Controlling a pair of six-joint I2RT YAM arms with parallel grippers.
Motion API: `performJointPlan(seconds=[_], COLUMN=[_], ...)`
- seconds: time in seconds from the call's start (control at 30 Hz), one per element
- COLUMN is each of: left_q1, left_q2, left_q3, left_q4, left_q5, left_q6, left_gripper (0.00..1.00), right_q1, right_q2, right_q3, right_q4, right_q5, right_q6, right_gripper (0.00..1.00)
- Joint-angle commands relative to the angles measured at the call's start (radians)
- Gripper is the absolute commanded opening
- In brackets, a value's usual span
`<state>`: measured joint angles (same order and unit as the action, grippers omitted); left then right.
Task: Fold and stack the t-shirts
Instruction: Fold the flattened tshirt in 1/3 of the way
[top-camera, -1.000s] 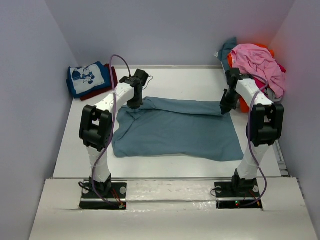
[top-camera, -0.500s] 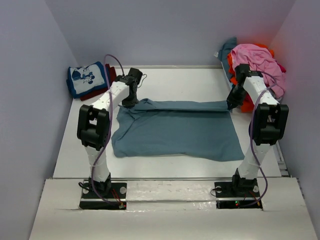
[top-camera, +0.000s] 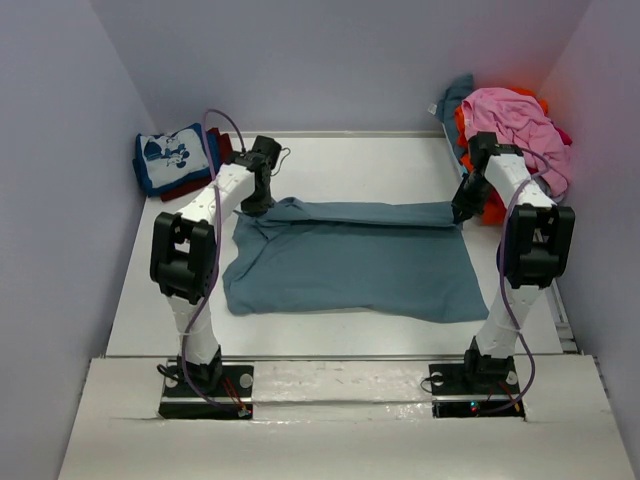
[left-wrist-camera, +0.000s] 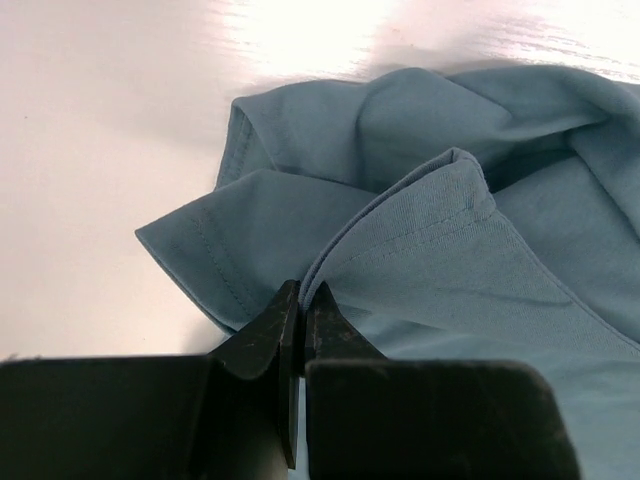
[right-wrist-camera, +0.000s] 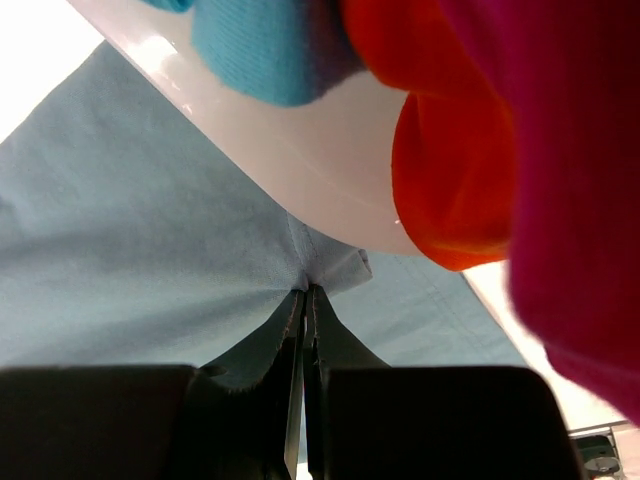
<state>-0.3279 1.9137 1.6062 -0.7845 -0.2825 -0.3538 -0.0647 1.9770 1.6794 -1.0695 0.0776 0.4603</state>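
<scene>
– across the middle of the white table (top-camera: 360, 160), the slate-blue t-shirt (top-camera: 350, 270) is lying spread out. its near edge is resting flat, and its far edge is running as a straight doubled band from one arm to the other.

– what are the arms doing with it?

– the left gripper (top-camera: 262, 205) is pinching the far left corner. from its wrist camera, the jaws are pressing together on a stitched hem, and a sleeve is lying rumpled on the table just past them.

– and the other one?

– the right gripper (top-camera: 460, 214) is clamping the far right corner, its jaws closing on a small peak of cloth. it is sitting right beside the heap of unfolded shirts at the table's far right.

– what is showing in that heap?

– a pink t-shirt (top-camera: 515, 125) is draping over the top, an orange one (top-camera: 488, 205) is poking out low beside the gripper, and a teal one (top-camera: 458, 95) is peeking out at the back.

– anything folded?

– at the far left corner, a blue t-shirt with white cartoon print (top-camera: 172, 158) is sitting folded on top of a dark red one (top-camera: 200, 186), apart from the spread shirt.
</scene>
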Motion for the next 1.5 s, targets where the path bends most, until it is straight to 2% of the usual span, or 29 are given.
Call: performJointPlan(seconds=[0.0, 0.07, 0.13, 0.17, 0.2, 0.3, 0.33, 0.4, 0.57, 0.87, 1.13, 1.47], left_q1=[0.009, 0.009, 0.009, 0.009, 0.009, 0.009, 0.009, 0.009, 0.009, 0.009, 0.009, 0.009], left_q2=[-0.068, -0.074, -0.082, -0.088, -0.096, -0.105, -0.108, -0.116, -0.119, -0.007, 0.024, 0.045], left_q3=[-0.022, -0.028, -0.041, -0.048, -0.055, -0.058, -0.055, -0.054, -0.023, 0.123, 0.144, 0.198], left_q4=[-0.018, -0.015, -0.015, -0.012, -0.006, -0.007, -0.009, -0.010, 0.005, -0.012, -0.012, -0.025], left_q5=[-0.020, -0.014, -0.011, -0.007, -0.004, -0.007, -0.010, -0.012, -0.021, -0.009, 0.000, 0.000], left_q6=[0.024, 0.026, 0.027, 0.027, 0.029, 0.024, 0.021, 0.021, 0.013, -0.002, -0.005, 0.006], left_gripper=[0.06, 0.07, 0.24, 0.29, 0.38, 0.53, 0.65, 0.79, 0.82, 0.82, 0.81, 0.81], right_q1=[-0.014, -0.014, -0.014, -0.014, -0.014, -0.014, -0.014, -0.014, -0.014, -0.014, -0.014, -0.014], right_q2=[-0.007, -0.012, -0.018, -0.021, -0.027, -0.038, -0.044, -0.049, -0.052, -0.024, -0.015, -0.006], right_q3=[-0.010, -0.021, -0.027, -0.032, -0.032, -0.041, -0.044, -0.053, -0.049, -0.009, -0.096, -0.213], right_q4=[0.005, 0.008, 0.008, 0.008, 0.009, 0.014, 0.014, 0.020, 0.029, 0.031, 0.051, 0.095], right_q5=[0.016, 0.016, 0.014, 0.011, 0.011, 0.008, 0.008, 0.005, -0.019, -0.062, -0.070, -0.070], right_q6=[-0.012, -0.012, -0.014, -0.014, -0.015, -0.015, -0.018, -0.018, -0.011, -0.018, -0.025, -0.022], right_gripper=[0.09, 0.12, 0.16, 0.26, 0.29, 0.42, 0.45, 0.48, 0.49, 0.49, 0.48, 0.41])
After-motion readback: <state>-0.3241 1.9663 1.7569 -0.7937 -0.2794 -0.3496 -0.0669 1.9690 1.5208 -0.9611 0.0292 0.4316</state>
